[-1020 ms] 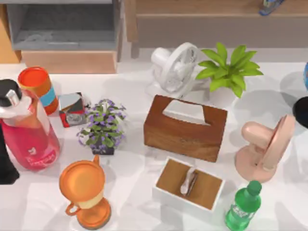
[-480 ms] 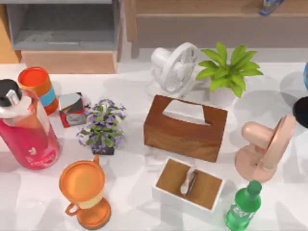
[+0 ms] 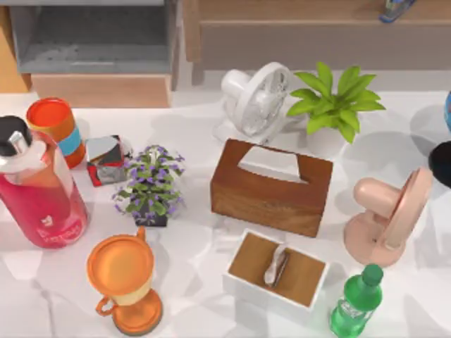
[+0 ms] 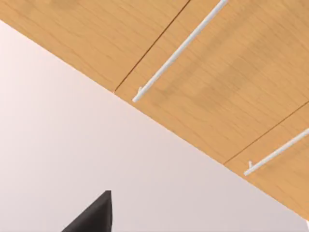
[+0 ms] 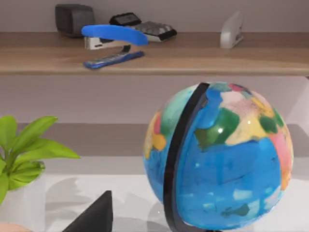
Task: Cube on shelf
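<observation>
1. The shelf [image 3: 282,10] runs behind the table, toward the right, with a blue stapler [image 5: 113,43] on it.
2. The left gripper [image 4: 91,217] faces a wooden cabinet [image 4: 217,72] (its grip cannot be told).
3. The right gripper [image 5: 91,215] is near the globe [image 5: 217,154], and its grip likewise cannot be told.

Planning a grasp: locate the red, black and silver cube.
Top view, left side of the table: the red, black and silver cube sits between the orange-lidded canister and the purple flowers.

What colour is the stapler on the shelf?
Blue. The stapler on the shelf shows best in the right wrist view.
</observation>
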You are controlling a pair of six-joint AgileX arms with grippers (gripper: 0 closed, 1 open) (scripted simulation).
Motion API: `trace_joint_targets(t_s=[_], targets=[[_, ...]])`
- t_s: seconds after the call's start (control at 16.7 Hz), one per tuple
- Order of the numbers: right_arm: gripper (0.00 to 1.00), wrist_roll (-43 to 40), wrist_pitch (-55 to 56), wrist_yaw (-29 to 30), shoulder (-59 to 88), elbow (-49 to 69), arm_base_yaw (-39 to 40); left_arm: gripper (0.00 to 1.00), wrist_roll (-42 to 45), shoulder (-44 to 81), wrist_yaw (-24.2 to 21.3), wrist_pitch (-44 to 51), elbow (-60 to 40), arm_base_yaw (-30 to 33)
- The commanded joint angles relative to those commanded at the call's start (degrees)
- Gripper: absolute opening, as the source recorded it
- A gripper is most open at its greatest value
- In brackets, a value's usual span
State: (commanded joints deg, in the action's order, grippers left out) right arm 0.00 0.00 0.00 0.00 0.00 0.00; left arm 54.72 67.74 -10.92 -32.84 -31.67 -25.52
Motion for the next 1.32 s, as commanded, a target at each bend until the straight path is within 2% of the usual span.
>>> trace_joint_targets(t_s=[0.3,0.6,0.9,1.32], targets=[[1.00,0.0,0.0,0.0,0.0,0.0,0.0,1.00,18.7,26.3,-5.4,-15.7,-14.7,-4.0],[1.00,0.0,0.0,0.0,0.0,0.0,0.0,1.00,30.8,47.7,-10.8,-27.7,-25.7,-3.1],[1.00,0.0,0.0,0.0,0.0,0.0,0.0,1.00,35.6,60.7,-15.0,-33.8,-30.8,0.6],[1.00,0.0,0.0,0.0,0.0,0.0,0.0,1.00,36.0,62.8,-15.6,-34.4,-31.1,1.2]])
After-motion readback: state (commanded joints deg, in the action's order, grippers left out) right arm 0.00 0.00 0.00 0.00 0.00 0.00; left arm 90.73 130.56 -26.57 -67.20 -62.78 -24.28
